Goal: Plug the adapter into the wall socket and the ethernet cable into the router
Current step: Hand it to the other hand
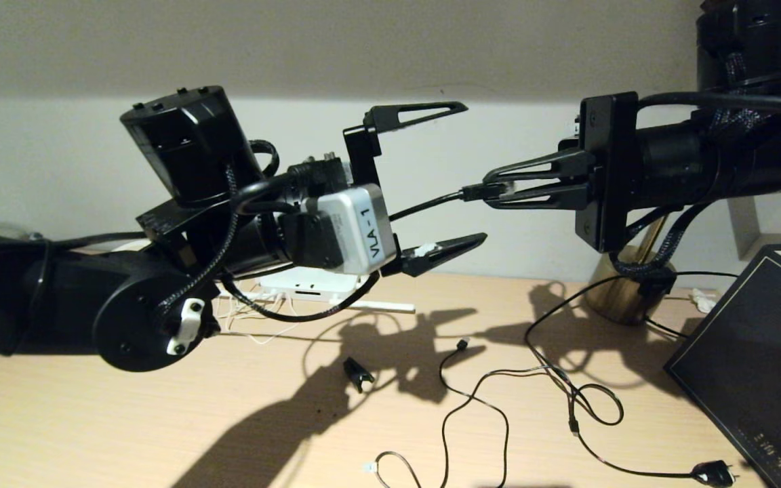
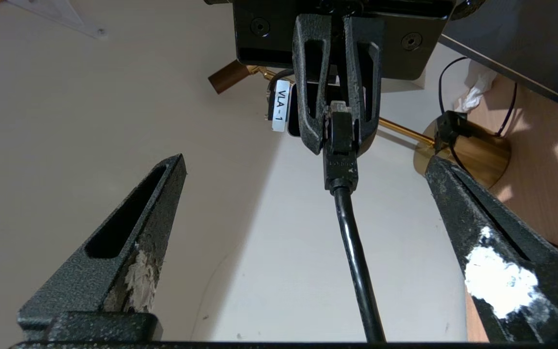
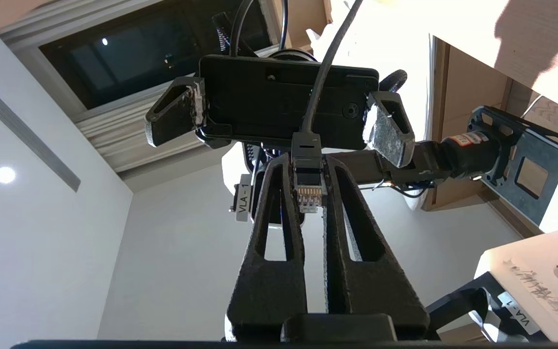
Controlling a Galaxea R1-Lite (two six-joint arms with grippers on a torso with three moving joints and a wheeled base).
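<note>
Your right gripper (image 1: 482, 191) was pinching the ethernet cable (image 1: 424, 203) by its connector, fingers pressed together on the black boot with the clear tip seated between them, as the right wrist view showed. The cable's long axis ran nearly level, from that grip straight toward your left gripper (image 1: 445, 179), passing between its spread fingers and on behind its wrist. So the left gripper was the nearer free one: it faced the right gripper head-on, held up above the surface (image 1: 126, 420), with its fingers wide apart on either side of the cable and touching nothing. In the left wrist view the cable ran down the middle of the gap, clear of both fingers (image 2: 129, 242).

The router (image 1: 309, 285) lay flat on the surface below and behind the left gripper, against the wall, mostly hidden by the arm. I judged a handover or regrip was the step in hand, since the connector tip pointed away from the router.
</note>
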